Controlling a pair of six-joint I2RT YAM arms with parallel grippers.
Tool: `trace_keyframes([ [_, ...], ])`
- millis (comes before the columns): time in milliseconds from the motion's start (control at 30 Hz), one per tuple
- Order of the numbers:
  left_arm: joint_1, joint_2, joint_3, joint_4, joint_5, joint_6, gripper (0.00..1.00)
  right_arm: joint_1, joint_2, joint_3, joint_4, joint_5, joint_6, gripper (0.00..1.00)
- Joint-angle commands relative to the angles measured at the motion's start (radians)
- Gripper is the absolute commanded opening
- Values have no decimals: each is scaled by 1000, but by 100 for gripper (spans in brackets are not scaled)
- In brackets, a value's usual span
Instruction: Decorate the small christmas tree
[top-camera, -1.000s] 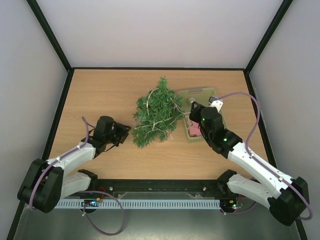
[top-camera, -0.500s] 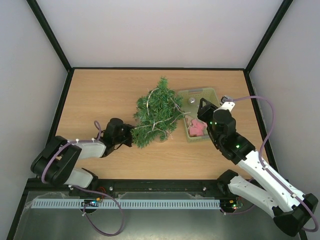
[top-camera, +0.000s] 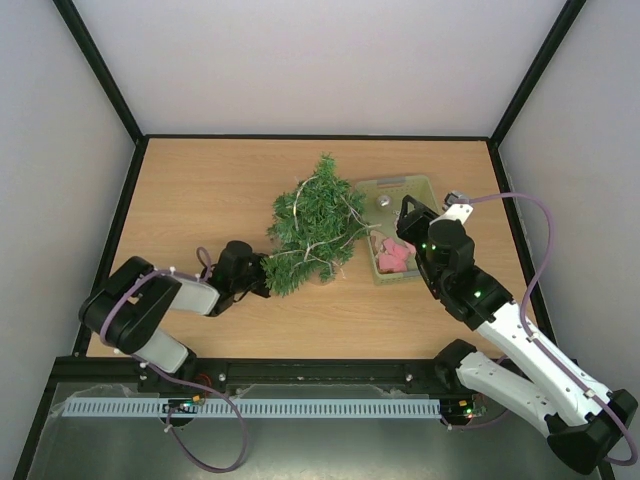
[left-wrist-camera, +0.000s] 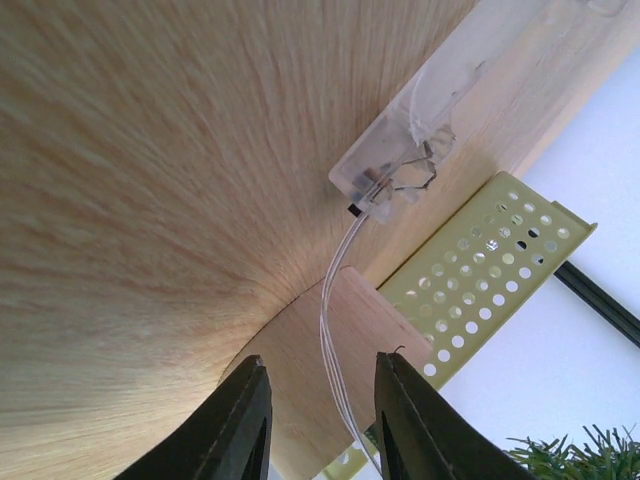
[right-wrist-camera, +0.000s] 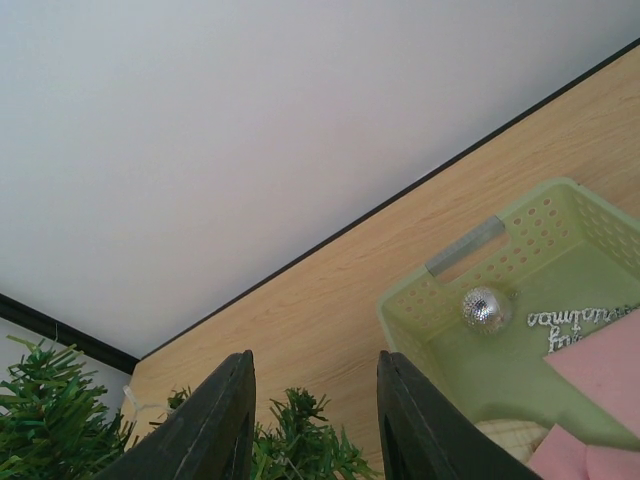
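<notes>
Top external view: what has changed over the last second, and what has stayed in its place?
The left hand moved right across the table to the lower edge of the small christmas tree. The right hand moved slightly to the right, uncovering a little more of the pink pieces in the pale green basket. Neither hand holds anything now. Tree and basket stayed in place.

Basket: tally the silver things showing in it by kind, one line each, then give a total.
In the basket, as the right wrist view shows it:
Glitter ball: 1
Script-word ornament: 1
Total: 2
Pink pieces cover part of the floor, so anything under them is not counted.
</notes>
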Motion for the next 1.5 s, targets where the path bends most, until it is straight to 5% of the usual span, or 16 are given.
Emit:
trace_keyframes([
  [0, -4, 37, 6, 94, -9, -37, 30, -3, -11, 29, -15, 17, 2, 32],
  [633, -10, 118, 29, 191, 13, -97, 15, -3, -17, 45, -11, 44, -34, 32],
  [767, -11, 97, 25, 182, -11, -85, 2, -3, -9, 58, -14, 43, -45, 32],
  [1000, 18, 20, 8, 175, -74, 10, 2, -3, -18, 59, -18, 44, -56, 32],
  [1467, 6, -101, 27, -102, -77, 69, 8, -3, -41, 33, -12, 46, -49, 32],
])
